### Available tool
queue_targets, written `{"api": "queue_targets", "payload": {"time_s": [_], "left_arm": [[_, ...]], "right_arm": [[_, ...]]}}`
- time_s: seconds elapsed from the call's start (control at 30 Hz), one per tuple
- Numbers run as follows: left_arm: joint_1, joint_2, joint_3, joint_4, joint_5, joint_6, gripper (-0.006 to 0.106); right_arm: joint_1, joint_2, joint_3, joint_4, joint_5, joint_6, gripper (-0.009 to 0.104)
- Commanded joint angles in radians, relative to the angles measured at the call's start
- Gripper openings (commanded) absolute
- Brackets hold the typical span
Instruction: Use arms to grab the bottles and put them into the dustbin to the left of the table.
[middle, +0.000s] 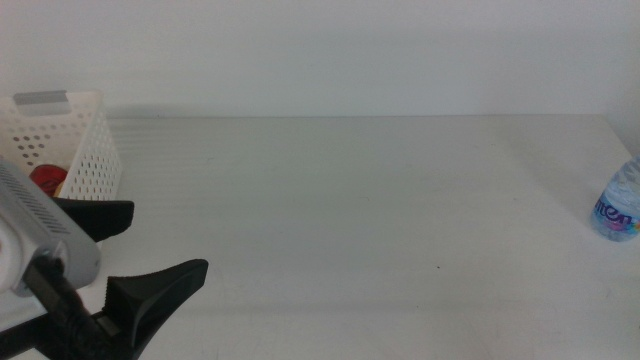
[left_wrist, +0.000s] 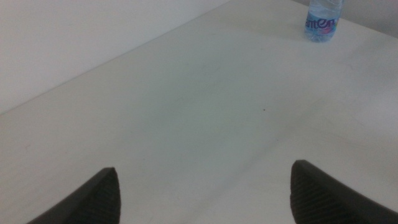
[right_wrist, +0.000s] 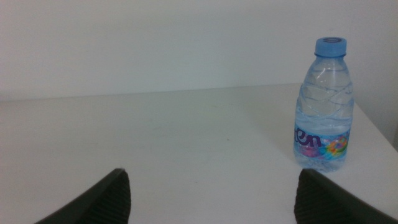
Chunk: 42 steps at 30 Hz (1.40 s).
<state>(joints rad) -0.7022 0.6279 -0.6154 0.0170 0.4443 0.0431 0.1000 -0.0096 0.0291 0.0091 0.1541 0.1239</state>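
Water bottle (middle: 621, 206), small, clear, blue-capped, is standing upright at the far right edge of the table (middle: 350, 200), partly cut off by the middle view's right border. Its long axis is running vertical, cap up, label band low on the body. It is the only bottle left out on the tabletop.

Right gripper (right_wrist: 211, 193) is facing the bottle across bare table: in the right wrist view the bottle (right_wrist: 323, 106) is sitting off to one side of the line between the two jaws, not between them, and some way ahead. Jaws are standing wide apart and holding nothing. This arm itself is not showing in the middle view.

Left gripper (middle: 140, 265) is hanging at the table's left end, jaws spread wide and empty, just beside the dustbin (middle: 85, 150). In the left wrist view (left_wrist: 205, 193) the bottle (left_wrist: 323, 22) is appearing small and far off, across the whole tabletop.

Judgement: the right arm is clearly the nearer one, so the next grasp is likely falling to it. The gripper is needing a sideways shift to centre the bottle between the jaws, then a level approach across the upright body.

Dustbin, white and perforated, is sitting at the far left, well apart from the bottle; a red object (middle: 45, 180) is showing inside it.
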Motion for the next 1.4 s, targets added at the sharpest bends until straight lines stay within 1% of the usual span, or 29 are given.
{"api": "queue_targets", "payload": {"time_s": [0.0,0.2,0.43,0.47,0.6,0.7,0.8,0.9,1.03,1.1,1.17,1.3,1.37], "left_arm": [[-0.004,0.0,-0.024,-0.004,-0.069,-0.015,0.09],[-0.004,0.0,-0.024,-0.004,-0.069,-0.015,0.09],[-0.004,0.0,-0.024,-0.004,-0.069,-0.015,0.09],[-0.004,0.0,-0.024,-0.004,-0.069,-0.015,0.09],[-0.004,0.0,-0.024,-0.004,-0.069,-0.015,0.09],[-0.004,0.0,-0.024,-0.004,-0.069,-0.015,0.09],[-0.004,0.0,-0.024,-0.004,-0.069,-0.015,0.09],[-0.004,0.0,-0.024,-0.004,-0.069,-0.015,0.09],[-0.004,0.0,-0.024,-0.004,-0.069,-0.015,0.09],[-0.004,0.0,-0.024,-0.004,-0.069,-0.015,0.09],[-0.004,0.0,-0.024,-0.004,-0.069,-0.015,0.09],[-0.004,0.0,-0.024,-0.004,-0.069,-0.015,0.09],[-0.004,0.0,-0.024,-0.004,-0.069,-0.015,0.09]], "right_arm": [[-0.005,-0.025,-0.022,0.002,-0.071,-0.006,0.07],[-0.005,0.06,-0.155,-0.003,-0.022,-0.006,0.07],[-0.005,0.243,-0.292,-0.009,-0.023,-0.006,0.07],[-0.005,0.266,-0.296,-0.027,-0.029,-0.01,0.07],[-0.005,0.351,-0.296,-0.147,-0.11,-0.046,0.07],[-0.005,0.412,-0.296,-0.172,-0.161,-0.034,0.07],[-0.005,0.463,-0.289,-0.162,-0.214,-0.032,0.07],[-0.005,0.499,-0.288,-0.142,-0.217,-0.032,0.07],[-0.005,0.523,-0.28,-0.134,-0.232,-0.032,0.07],[-0.005,0.523,-0.257,-0.127,-0.29,-0.032,0.07],[-0.005,0.523,-0.22,-0.106,-0.37,-0.032,0.07],[-0.005,0.523,-0.133,-0.086,-0.533,-0.033,0.07],[-0.005,0.524,-0.118,-0.069,-0.584,-0.05,0.069]]}}
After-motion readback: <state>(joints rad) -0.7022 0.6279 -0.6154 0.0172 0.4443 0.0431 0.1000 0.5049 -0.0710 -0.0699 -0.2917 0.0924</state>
